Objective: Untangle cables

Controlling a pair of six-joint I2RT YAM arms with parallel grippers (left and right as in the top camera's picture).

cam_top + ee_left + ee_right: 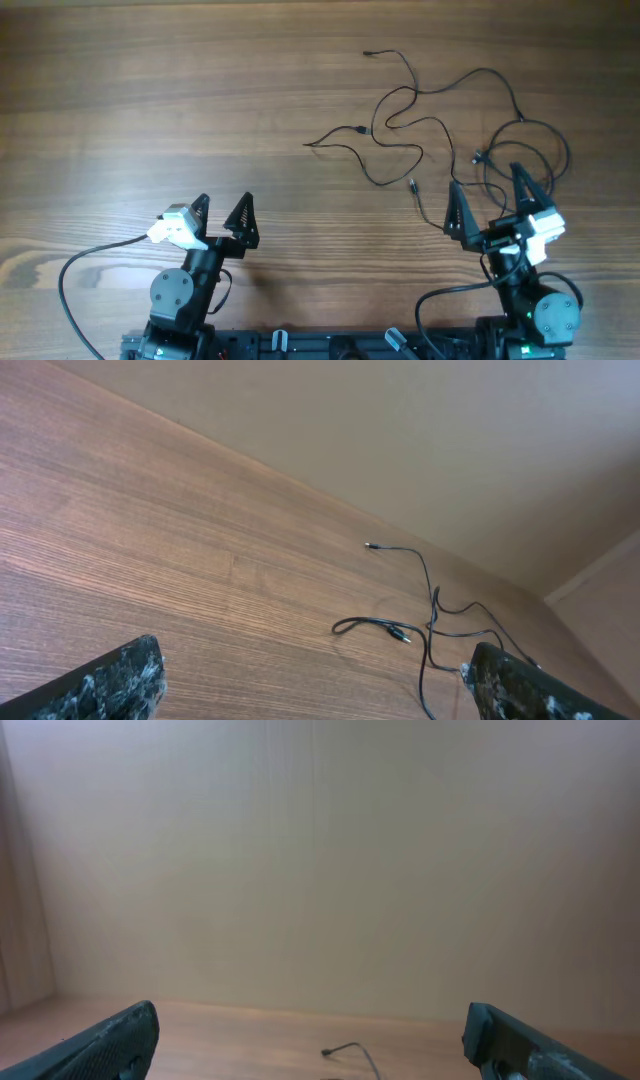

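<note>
**A:** Where's the tangle, then?

**B:** The cables (432,119) lie in the upper right of the overhead frame. They're thin loops crossing one another on the bare table (150,100), and one stray end runs up toward the top centre.

**A:** And the claws?

**B:** The right gripper (485,178) is at the lower right, fingers spread wide and empty, well above the near edge of the loops. The left gripper (225,200) is at the lower left, also spread and holding nothing, well apart from the cords.

**A:** What worries you?

**B:** The loops overlap well below that right claw. If it comes down and closes there, I'd guess it pinches two cords at once, and a pull would tighten the crossings rather than free them. Cords that thin could also slip out of the fingers. The left arm has a long way to go before it can help.

**A:** Any bin or tray for them?

**B:** None that I can see. There's just wood and wire.
</note>
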